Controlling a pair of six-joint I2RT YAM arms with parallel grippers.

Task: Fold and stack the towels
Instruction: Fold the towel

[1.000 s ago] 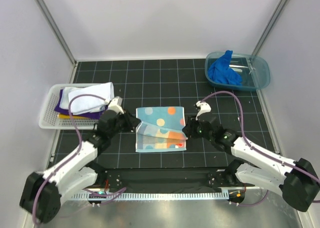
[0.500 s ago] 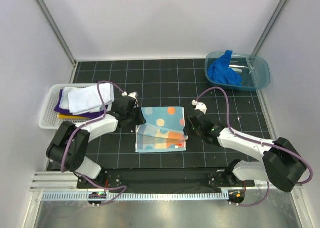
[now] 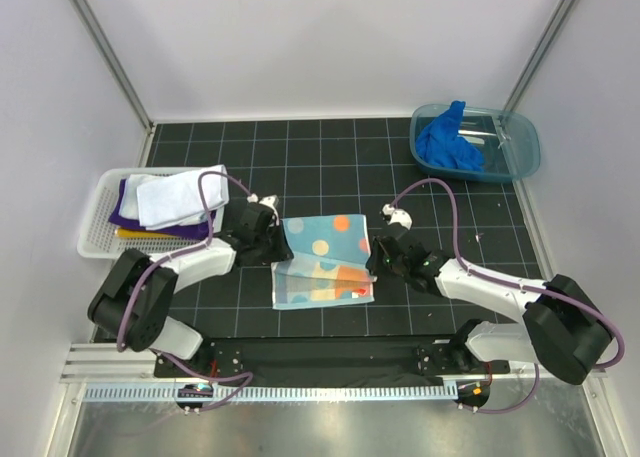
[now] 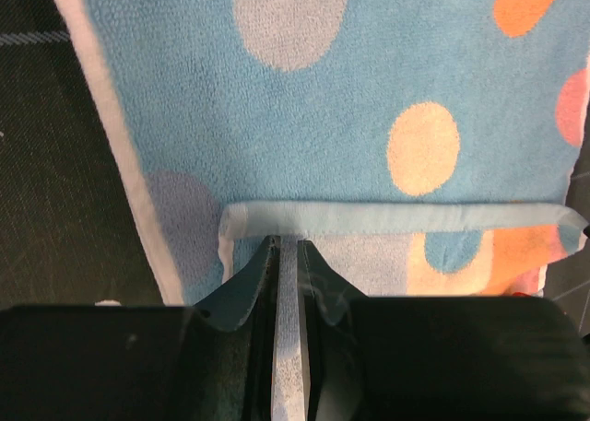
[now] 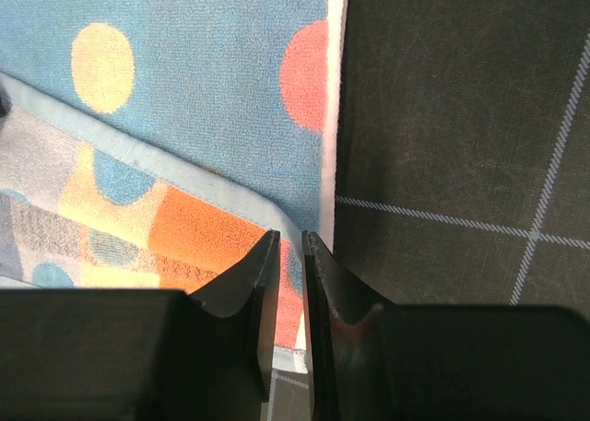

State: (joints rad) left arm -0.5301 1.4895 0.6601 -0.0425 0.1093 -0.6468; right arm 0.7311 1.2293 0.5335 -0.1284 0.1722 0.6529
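The light blue towel with orange and yellow spots [image 3: 325, 239] lies flat mid-table, its near part folded back over itself. My left gripper [image 3: 281, 249] is shut on the folded flap's left edge; in the left wrist view the jaws [image 4: 286, 244] pinch pale cloth over the towel [image 4: 323, 117]. My right gripper [image 3: 372, 260] is shut on the flap's right corner; in the right wrist view it [image 5: 290, 237] grips the towel [image 5: 184, 99]. A bright blue towel [image 3: 447, 142] hangs out of the teal tub. White [image 3: 175, 197], purple [image 3: 125, 213] and yellow [image 3: 130, 234] towels lie stacked in the basket.
The white mesh basket [image 3: 93, 245] stands at the left edge, close to my left arm. The translucent teal tub [image 3: 525, 162] stands at the back right. Grey walls close in the black gridded mat on three sides.
Both arms have sunk and stretched out along the table. The grippers have stayed on the spotted towel's side edges, and the folded flap has shifted slightly towards the near edge.
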